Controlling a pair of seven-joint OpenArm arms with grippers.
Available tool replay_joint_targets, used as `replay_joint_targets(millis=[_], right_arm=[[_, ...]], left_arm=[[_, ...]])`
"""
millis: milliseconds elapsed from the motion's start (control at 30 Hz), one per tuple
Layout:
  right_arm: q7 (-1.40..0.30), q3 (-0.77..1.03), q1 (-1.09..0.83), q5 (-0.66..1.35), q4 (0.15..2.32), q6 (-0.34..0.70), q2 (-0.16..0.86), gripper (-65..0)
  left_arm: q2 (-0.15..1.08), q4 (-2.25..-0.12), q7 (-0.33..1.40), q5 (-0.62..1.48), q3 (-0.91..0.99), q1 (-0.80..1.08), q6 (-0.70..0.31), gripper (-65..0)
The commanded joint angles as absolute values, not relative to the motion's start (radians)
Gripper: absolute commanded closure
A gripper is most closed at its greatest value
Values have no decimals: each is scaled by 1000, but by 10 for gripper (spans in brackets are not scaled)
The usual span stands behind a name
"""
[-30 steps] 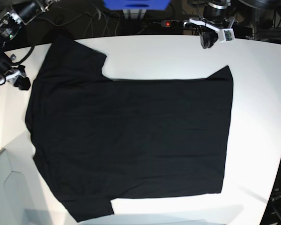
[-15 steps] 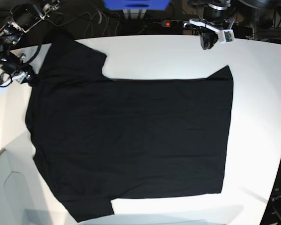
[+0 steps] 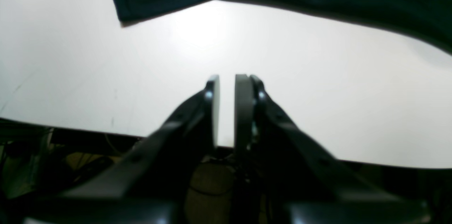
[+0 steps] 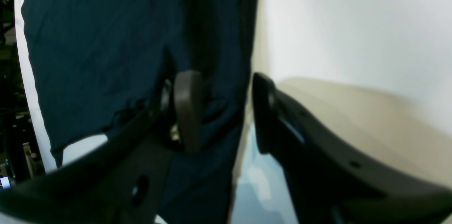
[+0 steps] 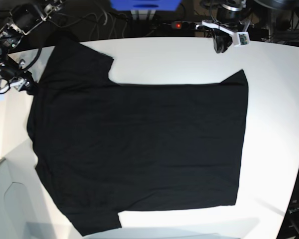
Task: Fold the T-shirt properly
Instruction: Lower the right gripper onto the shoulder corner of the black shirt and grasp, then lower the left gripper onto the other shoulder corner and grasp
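Black cloth fills most of the white desk (image 5: 269, 124) in the base view: the T-shirt (image 5: 139, 144) lies spread flat, unfolded, collar end toward that view's left, hem toward its right, one sleeve reaching up toward the far edge and the other down at the near edge

My right fingers (image 5: 25, 83) sit at the far left of the base view, at the shirt's edge below the upper sleeve. Through my right wrist camera the fingers (image 4: 220, 111) stand apart with a clear gap between them; one finger is over the dark fabric (image 4: 106, 47), the other over pale desk (image 4: 353, 23), so the shirt's edge runs up through the gap. Nothing is pinched there. Whether the tips touch the cloth I cannot tell, the picture is too soft

My left fingers (image 5: 220, 46) are at the far edge of the desk, top right of centre in the base view, well apart from the shirt. Through my left wrist camera the fingers (image 3: 227, 83) stand nearly together, only a thin slit of light between the pads, holding nothing. Bare white desk (image 3: 247, 40) lies ahead of them, and the shirt's hem corner (image 3: 122, 14) and edge cross the top of that view
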State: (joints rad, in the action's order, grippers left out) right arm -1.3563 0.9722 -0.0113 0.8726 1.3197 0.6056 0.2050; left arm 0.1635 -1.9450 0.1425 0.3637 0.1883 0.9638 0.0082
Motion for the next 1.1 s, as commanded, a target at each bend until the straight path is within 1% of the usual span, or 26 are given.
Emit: replay_joint_targets(millis=[0, 267, 467, 533, 600, 667, 700, 833, 867, 933, 1000, 1067], right_arm=[[-1346, 970, -5, 894, 1336, 621, 208, -239], [-1346, 966, -21, 892, 1336, 618, 177, -239], [-1346, 964, -21, 891, 1336, 618, 173, -234], [-1348, 964, -21, 891, 1336, 618, 171, -198], [-1351, 964, -21, 891, 1336, 618, 171, -123], [-1353, 964, -21, 891, 1336, 618, 171, -24], [-1354, 960, -21, 891, 1334, 618, 171, 0], [-1349, 911, -21, 891, 1334, 618, 177, 0], [-1348, 906, -22, 891, 1334, 618, 177, 0], [-1348, 903, -22, 891, 1334, 618, 174, 0], [-1348, 901, -22, 891, 1334, 618, 173, 0], [-1348, 901, -22, 891, 1334, 618, 173, 0]], left_arm=[[168, -1959, 122, 361, 191, 977, 12, -76], [168, -1959, 122, 361, 191, 975, 12, -76], [168, -1959, 122, 361, 191, 975, 12, -76], [170, -1959, 122, 361, 191, 975, 12, -76], [170, -1959, 122, 361, 191, 975, 12, -76], [170, -1959, 122, 366, 191, 975, 12, -76], [170, -1959, 122, 367, 191, 975, 7, -76], [171, -1965, 122, 369, 191, 975, 4, -77], [171, -1968, 122, 371, 191, 975, 4, -86], [171, -1983, 122, 398, 205, 975, 2, -137], [171, -1992, 122, 483, 259, 975, 1, -212], [208, -1997, 166, 611, 317, 966, -2, -280]])
